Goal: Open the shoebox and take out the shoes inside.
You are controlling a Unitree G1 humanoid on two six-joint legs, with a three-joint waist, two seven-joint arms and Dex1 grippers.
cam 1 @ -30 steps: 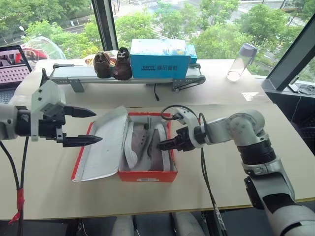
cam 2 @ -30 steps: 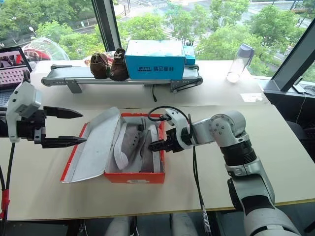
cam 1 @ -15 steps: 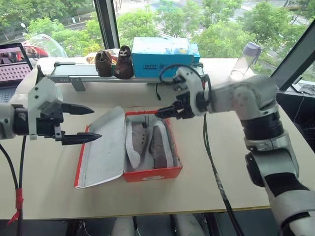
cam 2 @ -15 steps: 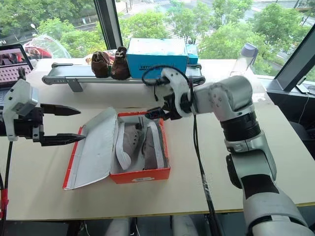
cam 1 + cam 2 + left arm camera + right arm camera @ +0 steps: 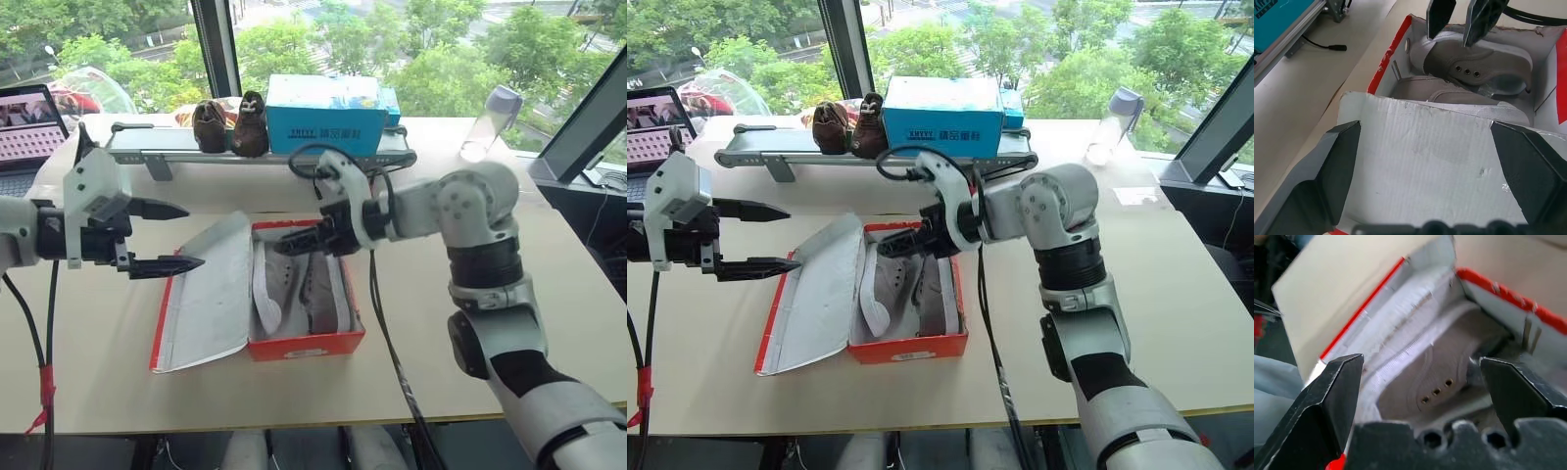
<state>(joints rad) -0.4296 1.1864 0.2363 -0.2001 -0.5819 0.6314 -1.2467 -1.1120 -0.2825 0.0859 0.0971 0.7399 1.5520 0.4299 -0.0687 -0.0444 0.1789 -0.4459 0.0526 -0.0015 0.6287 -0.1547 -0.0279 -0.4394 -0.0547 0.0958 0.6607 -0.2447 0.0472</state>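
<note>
The red shoebox [image 5: 306, 344] stands open on the table, its white-lined lid [image 5: 210, 294] folded out flat to the left. Two grey shoes [image 5: 300, 286] with white soles lie side by side inside. My right gripper [image 5: 289, 243] hangs open over the far end of the box, pointing left, just above the shoes; the right wrist view has a shoe [image 5: 1442, 382] between its fingers [image 5: 1334, 396], untouched. My left gripper [image 5: 193, 236] is open beside the lid's left edge, above the table, holding nothing. In the left wrist view the lid [image 5: 1425, 161] spans its fingers [image 5: 1327, 171].
Behind the shoebox a metal rail [image 5: 147, 147] carries a blue box [image 5: 328, 116] and dark brown furry shoes [image 5: 231, 125]. A laptop [image 5: 29, 122] sits far left, a clear bottle [image 5: 490, 119] far right. A black cable [image 5: 387, 323] trails from my right wrist across the table.
My right gripper has risen from the right side of the box's inside and swung left, now over the box's far end. The left gripper has stayed put, still open.
</note>
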